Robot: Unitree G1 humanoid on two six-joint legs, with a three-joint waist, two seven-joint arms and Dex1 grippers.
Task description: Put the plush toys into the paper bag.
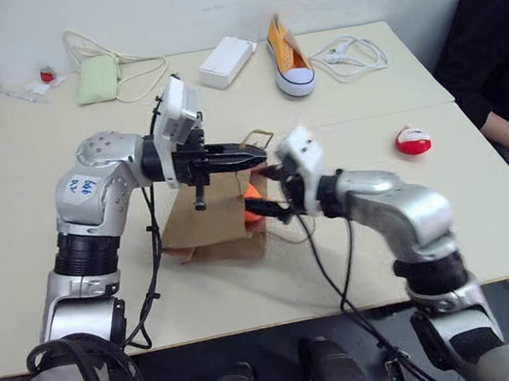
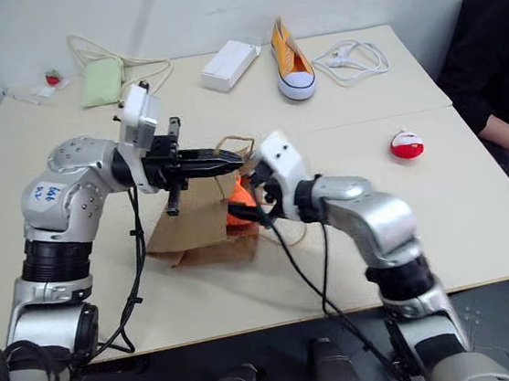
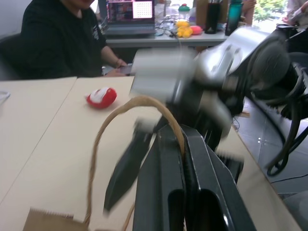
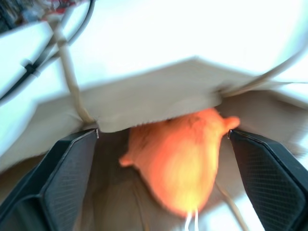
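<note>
The brown paper bag (image 1: 212, 218) lies on the table with its mouth toward my right arm. My left gripper (image 1: 255, 156) is shut on the bag's cord handle (image 3: 139, 103) and holds the top edge lifted. The orange plush toy (image 4: 185, 154) sits in the bag's mouth, partly under the raised paper edge. My right gripper (image 1: 268, 192) is open just outside the mouth, a finger on either side of the toy and neither pressing on it. The red-and-white plush toy (image 1: 413, 140) lies on the table off to the right, away from both grippers.
At the back of the table are an orange sneaker (image 1: 290, 58), a white box (image 1: 227, 61), a pale green pouch (image 1: 97, 79) with cord and a coiled white cable (image 1: 349, 55). A person in black (image 1: 496, 53) sits at the right edge, with a hand resting near the table.
</note>
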